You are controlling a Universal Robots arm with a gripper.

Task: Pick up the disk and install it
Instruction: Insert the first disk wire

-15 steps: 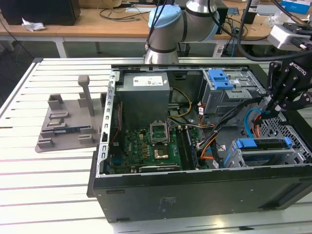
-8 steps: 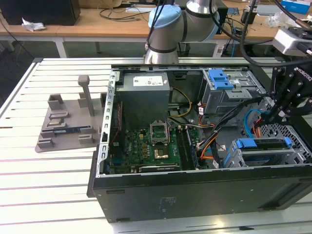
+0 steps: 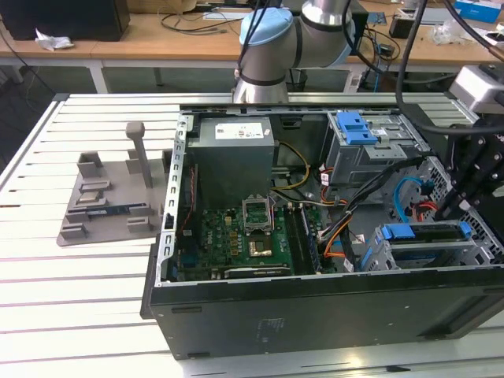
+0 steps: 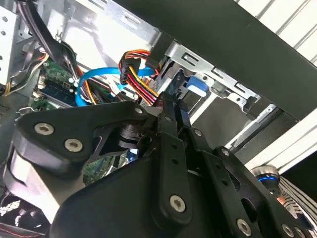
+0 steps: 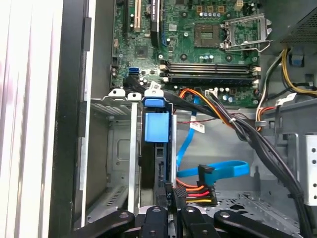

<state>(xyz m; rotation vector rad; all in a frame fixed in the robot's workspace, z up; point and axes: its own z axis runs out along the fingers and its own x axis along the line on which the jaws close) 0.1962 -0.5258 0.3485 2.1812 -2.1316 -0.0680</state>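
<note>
Exterior view, starting at its left: a grey moulded fixture tray (image 3: 106, 201) lies on the white slatted table (image 3: 47, 315), beside the open black computer case (image 3: 315, 315) with its green motherboard (image 3: 236, 244). Further toward that view's right, the flat silver disk in its bright blue plastic bracket (image 3: 425, 234) sits edge-up in the grey metal drive bay (image 3: 429, 252), seemingly seated. At the far side the black gripper (image 3: 465, 197) hangs over it; in the first wrist view its fingertips (image 5: 171, 210) appear pinched on the disk's rear edge, beside the red, orange and yellow power cable (image 5: 195, 191).
</note>
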